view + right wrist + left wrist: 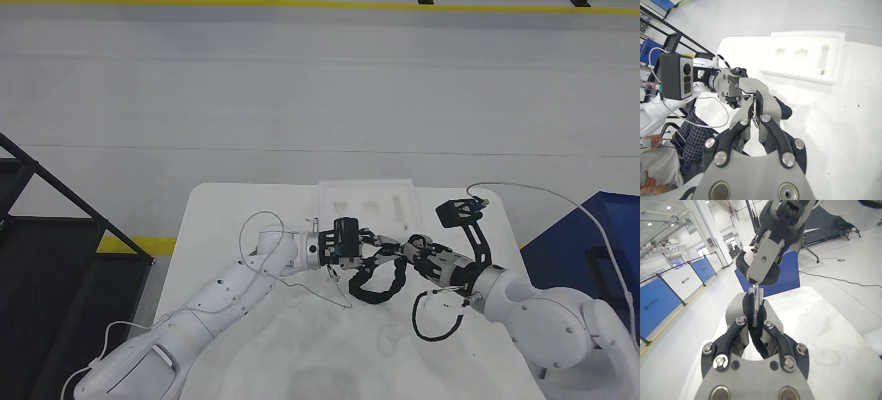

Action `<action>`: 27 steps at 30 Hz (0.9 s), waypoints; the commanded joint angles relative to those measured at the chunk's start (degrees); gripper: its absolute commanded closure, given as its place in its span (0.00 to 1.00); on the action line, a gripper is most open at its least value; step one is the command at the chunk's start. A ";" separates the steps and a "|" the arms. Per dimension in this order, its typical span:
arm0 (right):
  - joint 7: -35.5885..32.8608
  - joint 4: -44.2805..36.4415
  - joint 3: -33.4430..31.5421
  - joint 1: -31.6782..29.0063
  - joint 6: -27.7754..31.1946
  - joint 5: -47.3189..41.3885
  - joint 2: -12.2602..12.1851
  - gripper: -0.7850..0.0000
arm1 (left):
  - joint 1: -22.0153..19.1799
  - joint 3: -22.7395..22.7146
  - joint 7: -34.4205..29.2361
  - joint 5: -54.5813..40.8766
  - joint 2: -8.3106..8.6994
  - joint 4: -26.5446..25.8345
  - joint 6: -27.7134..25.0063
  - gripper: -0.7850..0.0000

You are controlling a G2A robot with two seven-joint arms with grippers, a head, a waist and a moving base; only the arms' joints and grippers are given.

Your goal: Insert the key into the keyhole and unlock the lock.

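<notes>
Chrome lock [757,297] is clamped in the left gripper [755,308]. The right gripper [755,281] pinches the key [754,285]. Align coaxially, then push straight.

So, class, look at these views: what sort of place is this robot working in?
Probably a large industrial hall or robot test floor: a high ceiling with beams and lamps, blue-and-white barrier panels lining the floor, and a yellow floor line beyond the white table.
</notes>
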State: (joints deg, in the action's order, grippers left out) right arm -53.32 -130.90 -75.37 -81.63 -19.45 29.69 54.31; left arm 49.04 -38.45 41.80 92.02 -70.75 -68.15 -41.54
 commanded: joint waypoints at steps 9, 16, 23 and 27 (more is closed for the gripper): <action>-1.81 0.40 0.16 1.53 3.02 0.03 0.01 0.00 | -0.08 -0.08 0.58 -1.19 -0.40 1.22 -1.71 1.00; -2.69 -0.71 -1.29 1.98 17.62 6.62 -0.80 0.00 | -1.61 -1.58 0.26 -4.03 -0.12 2.28 -8.71 1.00; -2.59 0.75 -3.77 1.54 38.44 11.11 -1.88 0.00 | -3.22 -2.83 -8.83 -9.12 0.95 1.56 -16.46 1.00; -2.25 1.16 -3.82 0.17 43.85 13.84 -2.24 0.00 | -4.87 -0.02 -16.89 -17.29 2.08 0.77 -16.46 1.00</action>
State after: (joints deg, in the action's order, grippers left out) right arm -55.40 -129.93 -79.31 -81.24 23.52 43.07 52.13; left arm 44.69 -39.26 27.26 77.14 -68.98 -67.16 -58.00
